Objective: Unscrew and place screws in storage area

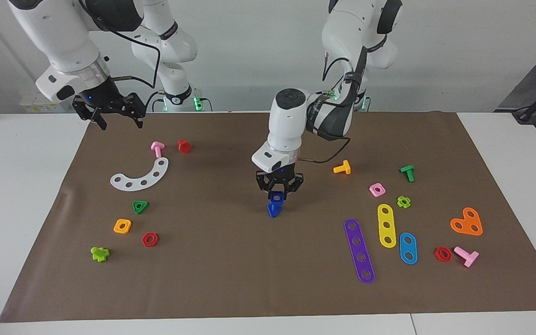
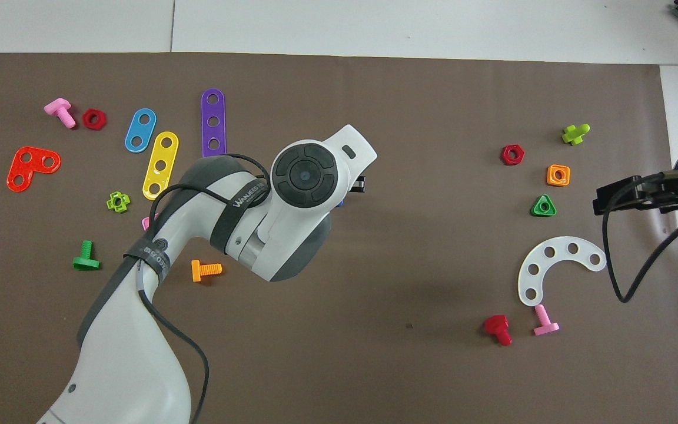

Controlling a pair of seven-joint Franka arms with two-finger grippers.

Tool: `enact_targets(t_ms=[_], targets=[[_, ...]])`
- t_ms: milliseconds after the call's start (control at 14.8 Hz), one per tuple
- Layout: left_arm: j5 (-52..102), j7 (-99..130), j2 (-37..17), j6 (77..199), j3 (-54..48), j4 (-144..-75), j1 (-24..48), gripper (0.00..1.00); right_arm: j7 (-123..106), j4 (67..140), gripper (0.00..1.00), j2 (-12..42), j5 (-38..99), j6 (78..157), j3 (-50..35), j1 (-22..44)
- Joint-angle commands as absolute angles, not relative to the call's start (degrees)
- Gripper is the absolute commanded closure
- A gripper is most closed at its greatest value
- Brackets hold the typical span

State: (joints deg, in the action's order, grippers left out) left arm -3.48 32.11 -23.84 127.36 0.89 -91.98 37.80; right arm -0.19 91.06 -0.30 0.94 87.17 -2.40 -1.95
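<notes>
Fingers of the left gripper (image 1: 278, 190) pinch a dark-blue square nut (image 1: 276, 197) at mid-mat, the dark-blue screw (image 1: 273, 211) apart below it, resting on the mat. Best to move gently without squeezing harder. The right gripper (image 1: 110, 114) waits, fingers spread, over the mat's edge beside the storage area (image 1: 140, 177).

There are seven bolts: a pink bolt (image 1: 157, 149) at ten o'clock in the facing view, a second pink bolt (image 1: 466, 256) at four, and one each of red bolt (image 1: 184, 146), orange bolt (image 1: 342, 167), green bolt (image 1: 407, 172), lime bolt (image 1: 99, 254) and dark-blue triangular-headed bolt (image 1: 273, 210). There are seven nuts: a red hexagon nut (image 1: 150, 239) at eight, a second red hexagon nut (image 1: 443, 254) at four, a green triangle nut (image 1: 140, 206), an orange square nut (image 1: 122, 226), a pink square nut (image 1: 377, 189), a lime flower nut (image 1: 404, 202) and a dark-blue square nut (image 1: 276, 197). There are four strips: a white curved strip (image 1: 140, 176), a purple strip (image 1: 359, 250), a yellow strip (image 1: 386, 225) and a blue strip (image 1: 408, 248). There is one orange heart plate (image 1: 466, 222).
</notes>
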Motion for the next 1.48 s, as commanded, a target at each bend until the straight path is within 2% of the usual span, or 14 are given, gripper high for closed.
enact_targets(t_ms=[0,337,539,674,943,1011,1145,1213,1280,1348,1415], targets=[[-5.0,32.0,-19.4,125.8,1.0,-96.7,35.7,0.99,-1.0,92.9,0.0,-1.8,1.3,89.0,-2.9,-2.9],[-5.0,22.7,-11.0,126.4,0.9,-108.7,26.8,0.98,-0.9,92.9,0.0,-1.8,1.3,88.9,-2.9,-3.0],[-4.9,17.2,-9.8,129.0,0.8,-113.1,20.8,0.98,-0.6,93.0,0.0,-1.8,1.4,89.7,-2.9,-3.0],[-4.8,15.6,-9.1,135.6,0.7,-117.1,17.0,0.96,-0.6,93.0,0.0,-1.7,1.4,90.5,-2.9,-2.8],[-4.7,12.8,-10.5,143.1,0.7,-121.4,15.7,0.96,1.6,92.6,0.0,-1.1,1.4,90.8,-3.9,-1.6],[-4.7,12.8,-10.6,145.5,0.7,-123.4,15.7,0.91,4.3,92.5,0.0,-0.9,1.4,91.6,-4.3,0.4],[-4.7,12.7,-10.5,149.2,0.7,-125.8,15.7,0.63,9.3,92.2,0.0,-0.1,1.4,92.9,-4.4,3.7],[-4.7,12.7,-10.5,149.4,0.7,-126.4,15.8,0.44,12.0,91.7,0.0,0.7,1.4,93.5,-4.4,5.3],[-4.7,12.7,-10.5,149.3,0.7,-126.5,16.0,0.19,16.1,91.0,0.0,2.2,1.1,93.9,-4.4,7.0],[-4.7,12.6,-10.6,149.0,0.8,-125.9,16.3,0.0,20.7,89.2,0.0,4.6,0.6,94.9,-4.5,9.6],[-4.7,12.7,-10.6,148.6,0.8,-125.3,16.3,0.0,23.9,87.6,0.0,6.7,0.4,96.1,-4.5,12.3]])
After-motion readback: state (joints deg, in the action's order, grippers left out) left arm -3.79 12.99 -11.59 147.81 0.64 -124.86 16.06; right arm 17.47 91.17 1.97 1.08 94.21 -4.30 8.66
